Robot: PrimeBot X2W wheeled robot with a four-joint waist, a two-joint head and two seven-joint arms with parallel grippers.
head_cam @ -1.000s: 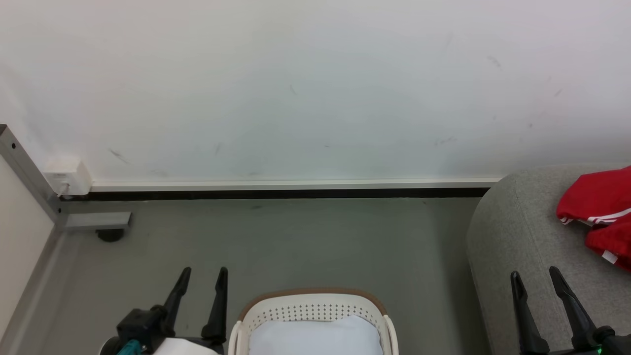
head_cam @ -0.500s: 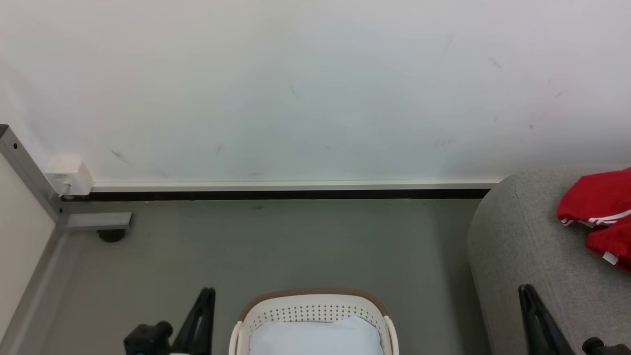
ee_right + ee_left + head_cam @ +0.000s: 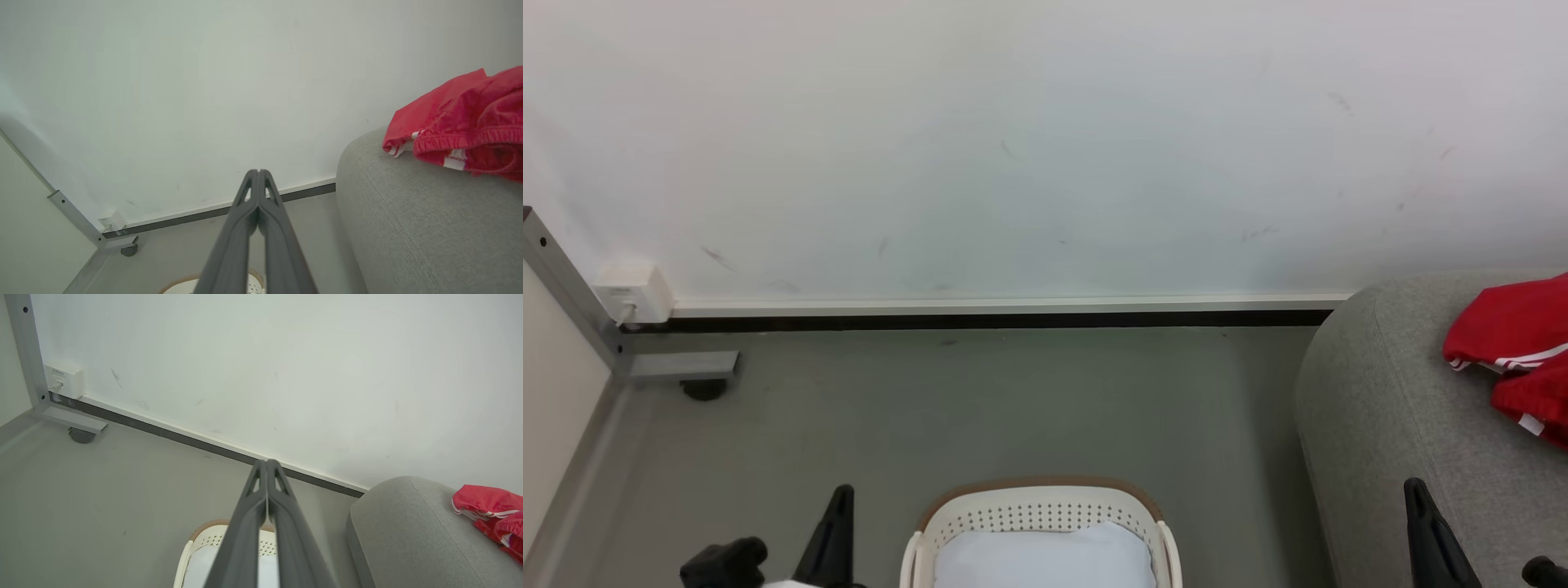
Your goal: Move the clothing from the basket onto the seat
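The cream basket [image 3: 1037, 510] with a brown rim sits on the floor at the bottom centre of the head view, a pale blue-white cloth [image 3: 1045, 559] lying inside it. At the right stands the grey seat [image 3: 1388, 392], with a red garment [image 3: 1515, 327] with white stripes on top. My left gripper [image 3: 843, 492] hangs left of the basket, apart from it; in its wrist view the left gripper [image 3: 267, 461] is shut and empty above the basket [image 3: 212, 539]. My right gripper [image 3: 1413, 487] is over the seat's front; the right wrist view shows that gripper [image 3: 258, 171] shut with nothing held, beside the seat [image 3: 408, 224].
A white wall [image 3: 1045, 147] with a dark baseboard closes the far side. A grey metal frame foot [image 3: 682, 365] with a caster and a white socket box [image 3: 633, 294] stand at the left. Grey floor [image 3: 1029, 400] lies between wall, basket and seat.
Both grippers were open a second ago; their fingers have come together. Both have sunk lower in the head view, the left one drifting left, the right one right.
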